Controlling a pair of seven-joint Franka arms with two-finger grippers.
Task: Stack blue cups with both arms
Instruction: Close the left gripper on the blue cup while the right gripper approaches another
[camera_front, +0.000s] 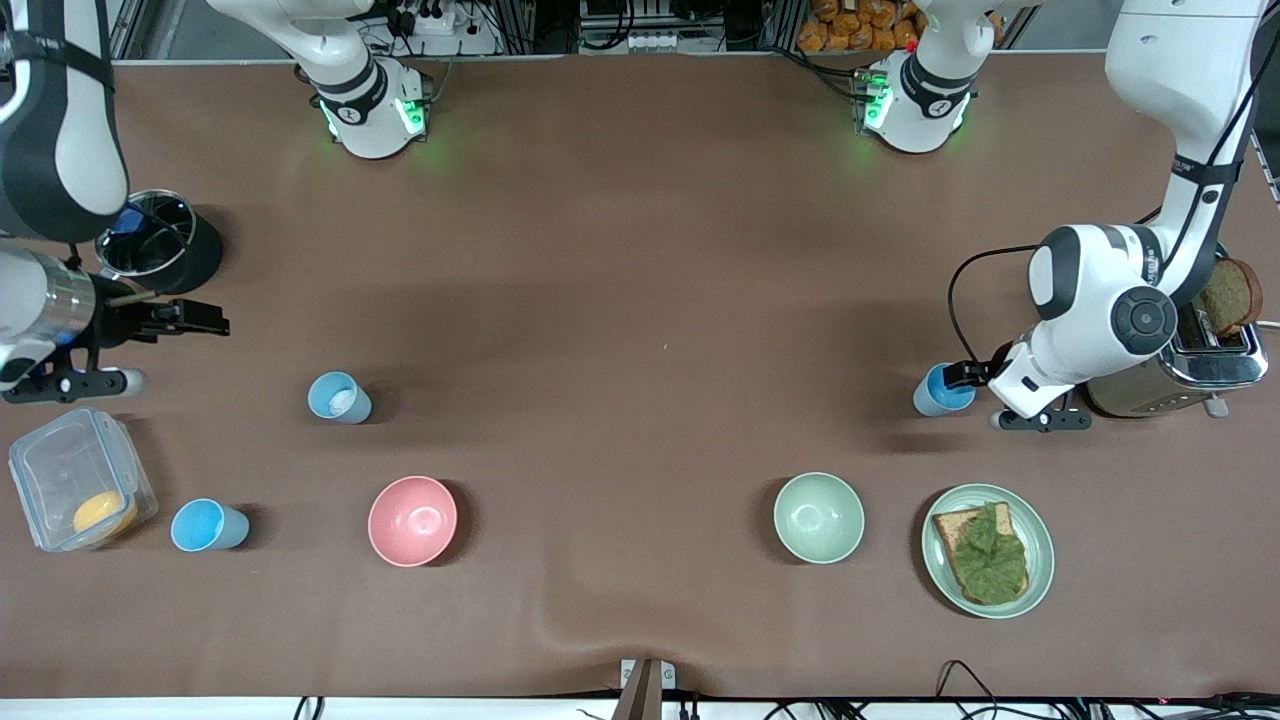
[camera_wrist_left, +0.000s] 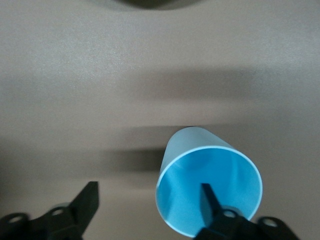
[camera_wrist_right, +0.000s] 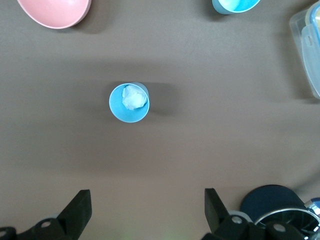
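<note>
Since these are thin plastic tumblers, I'd expect them to be very light, stiffish but flexing at the rim, smooth enough to slip, and easy to tip. Lowest in the front view, toward the right arm's end, one blue cup (camera_front: 208, 525) stands between the clear lidded container (camera_front: 62, 478) and the pink bowl (camera_front: 412, 520), with nothing touching it. The pale green bowl (camera_front: 818, 517) and the plate with toast and lettuce (camera_front: 1040, 540) sit in the same low band toward the left arm's end. Mid-frame, a second blue cup (camera_front: 338, 397) holds a white lump, so it probably belongs at the bottom of the stack, as nothing would nest fully into it. The third blue cup (camera_front: 941, 390) is mid-frame at the left arm's end, beside the toaster (camera_front: 1215, 360). The left gripper (camera_wrist_left: 150, 192) is at this third cup, jaws spread wide, one finger (camera_wrist_left: 210, 200) inside the mouth and the other well outside, not clamped. A pinch on the wall just under the rim looks right, with low force, since the taper would squirt it out under a hard squeeze. The right gripper (camera_wrist_right: 146, 197) hangs high, jaws wide and empty, over bare table between the lump cup and the dark round container (camera_front: 160, 245); it is moving toward the lump cup.
</note>
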